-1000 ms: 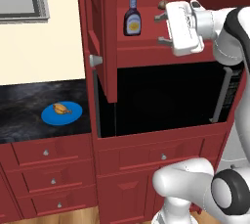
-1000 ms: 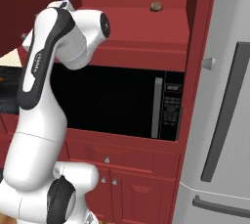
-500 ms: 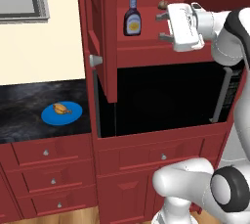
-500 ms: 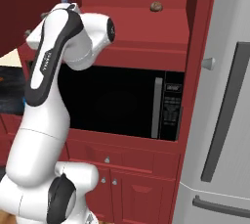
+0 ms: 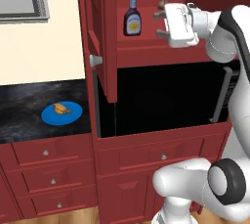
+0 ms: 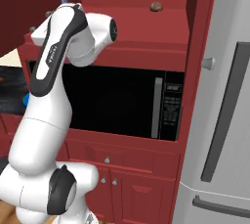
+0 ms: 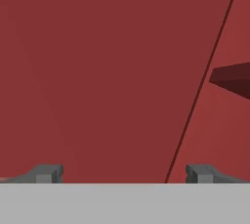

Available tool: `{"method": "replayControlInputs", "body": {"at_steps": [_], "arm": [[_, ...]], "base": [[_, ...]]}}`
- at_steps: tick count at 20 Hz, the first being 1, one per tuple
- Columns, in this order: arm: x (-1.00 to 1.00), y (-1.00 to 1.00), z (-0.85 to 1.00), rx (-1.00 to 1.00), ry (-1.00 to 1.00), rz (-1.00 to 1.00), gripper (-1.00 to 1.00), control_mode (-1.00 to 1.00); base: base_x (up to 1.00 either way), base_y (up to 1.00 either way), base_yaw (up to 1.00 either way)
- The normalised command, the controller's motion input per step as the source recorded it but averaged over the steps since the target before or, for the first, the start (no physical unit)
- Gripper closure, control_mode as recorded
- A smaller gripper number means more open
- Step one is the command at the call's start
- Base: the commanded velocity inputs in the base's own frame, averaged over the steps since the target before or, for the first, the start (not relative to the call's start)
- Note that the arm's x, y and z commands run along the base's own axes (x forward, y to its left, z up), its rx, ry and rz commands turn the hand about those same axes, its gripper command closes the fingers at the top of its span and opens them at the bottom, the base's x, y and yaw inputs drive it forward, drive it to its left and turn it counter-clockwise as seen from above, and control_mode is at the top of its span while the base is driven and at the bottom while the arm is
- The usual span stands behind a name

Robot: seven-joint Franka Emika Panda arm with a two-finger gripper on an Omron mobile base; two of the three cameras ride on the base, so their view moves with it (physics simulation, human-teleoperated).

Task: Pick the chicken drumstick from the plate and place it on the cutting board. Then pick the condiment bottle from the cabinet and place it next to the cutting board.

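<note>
My jaws (image 5: pixel 159 24) are wide open and empty; the bottle (image 5: pixel 131 16) stands upright on the cabinet (image 5: pixel 105 32) shelf just to my left.

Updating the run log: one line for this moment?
gripper: open, empty, beside dark brown condiment bottle | golden-brown chicken drumstick: on blue round plate | red cabinet door: open

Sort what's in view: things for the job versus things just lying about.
For the job: chicken drumstick, plate, condiment bottle, cabinet, open gripper.
Lying about: microwave, fridge, small brown lump, drawers.
</note>
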Motion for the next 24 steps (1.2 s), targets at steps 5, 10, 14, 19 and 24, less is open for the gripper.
{"method": "replayControlInputs", "body": {"at_steps": [5,10,14,19,24], "arm": [[0.07,0.0,0.14,0.0,0.02,0.0,-1.0,-1.0],[0.06,0.0,0.03,0.0,0.05,0.0,-1.0,-1.0],[0.0,0.0,0.0,0.0,0.05,-0.01,-1.0,-1.0],[0.0,0.0,0.0,0.0,0.01,-0.03,-1.0,-1.0],[0.0,-0.02,0.0,0.0,0.0,-0.06,-1.0,-1.0]], "base": [[0.0,0.0,0.0],[0.0,0.0,0.0],[0.0,0.0,0.0],[0.0,0.0,0.0],[0.0,0.0,0.0]]}}
